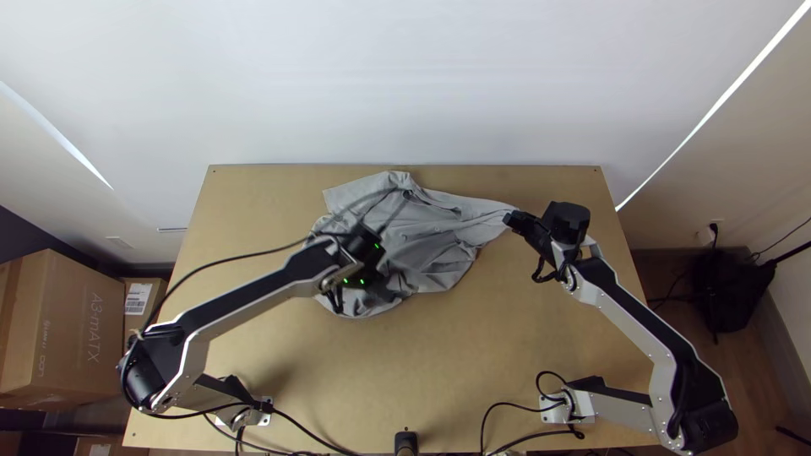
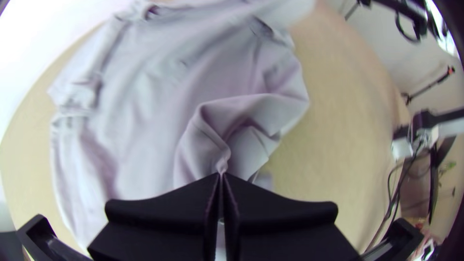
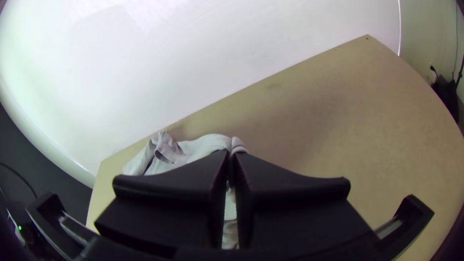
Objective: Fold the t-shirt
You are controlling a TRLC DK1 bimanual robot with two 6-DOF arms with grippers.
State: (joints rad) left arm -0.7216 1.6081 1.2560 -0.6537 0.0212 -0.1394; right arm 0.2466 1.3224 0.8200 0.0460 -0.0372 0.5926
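Observation:
A grey t-shirt (image 1: 439, 241) lies wrinkled and partly bunched at the table's middle and back, its right end pulled toward the right arm. My left gripper (image 1: 380, 274) is over the shirt's near left part. In the left wrist view the left gripper (image 2: 221, 176) is shut on a fold of the t-shirt (image 2: 150, 96). At the shirt's right end, my right gripper (image 1: 508, 219) holds a raised corner. In the right wrist view the right gripper (image 3: 231, 157) is shut on the t-shirt (image 3: 208, 144), and cloth shows below and behind the fingers.
The light wooden table (image 1: 405, 363) has bare surface in front of the shirt and to both sides. A white wall (image 1: 405, 84) rises behind it. Black cables (image 1: 325, 435) run along the near edge, where a small black device (image 1: 406, 442) stands. Cardboard boxes (image 1: 63, 329) stand at left.

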